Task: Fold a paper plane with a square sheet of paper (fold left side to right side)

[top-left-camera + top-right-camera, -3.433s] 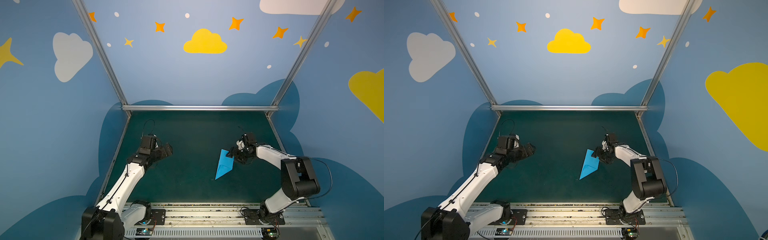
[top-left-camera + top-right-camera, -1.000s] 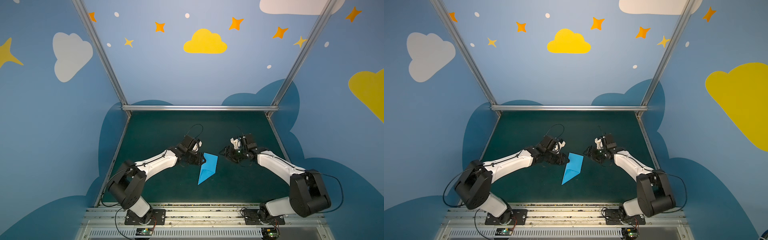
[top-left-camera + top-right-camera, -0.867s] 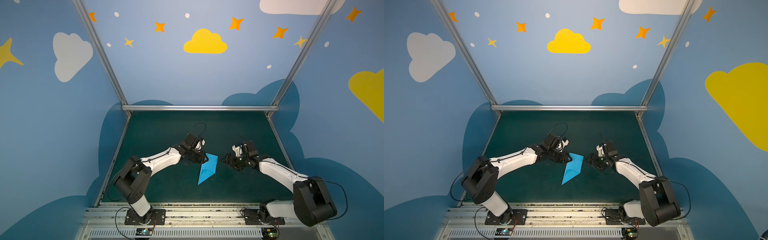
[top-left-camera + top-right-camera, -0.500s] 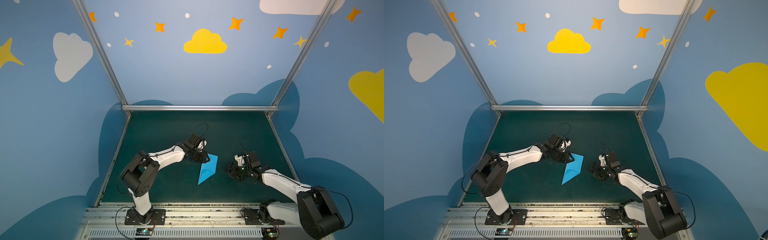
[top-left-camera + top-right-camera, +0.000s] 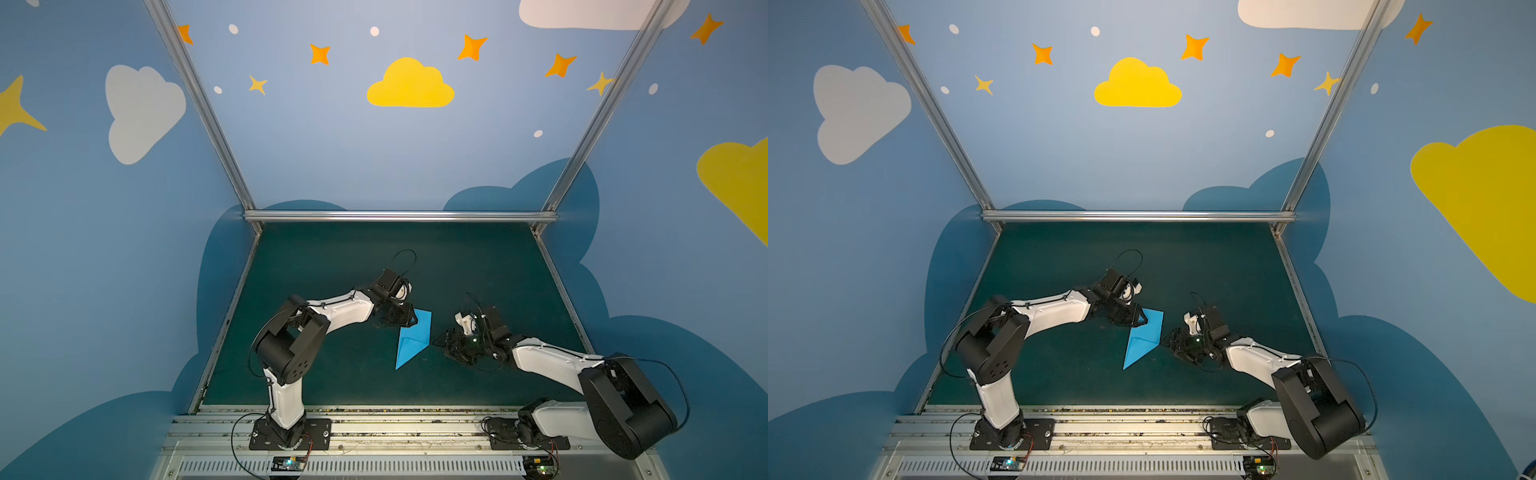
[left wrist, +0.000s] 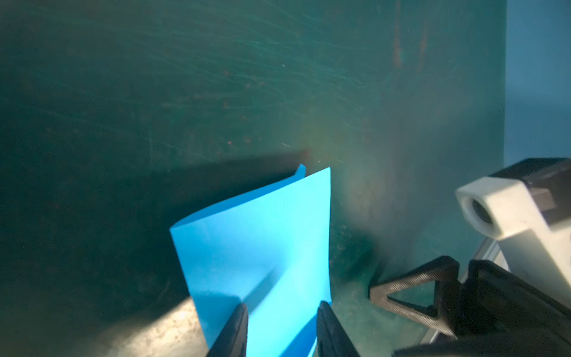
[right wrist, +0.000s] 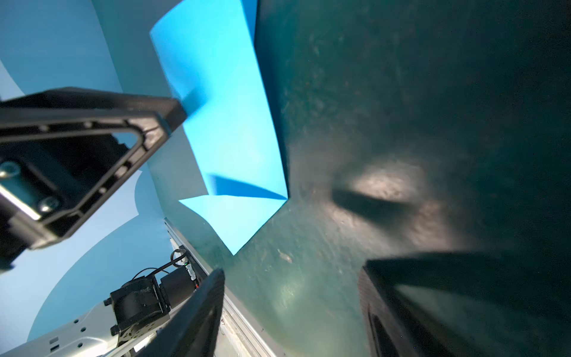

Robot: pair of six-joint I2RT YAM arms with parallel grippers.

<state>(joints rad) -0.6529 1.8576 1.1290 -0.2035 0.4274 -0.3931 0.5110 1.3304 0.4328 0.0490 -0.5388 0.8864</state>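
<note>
Paper [image 5: 412,338] folded to a point | left gripper [image 6: 281,312] slightly apart over its corner, perhaps touching | right gripper [image 7: 292,272] wide apart, just beside

a dark green mat [image 5: 332,266], scuffed and scratched, covers the table. near its middle lies the square sheet of paper [image 5: 411,340], folded to a point aimed at the front edge, one flap curling up.
</note>
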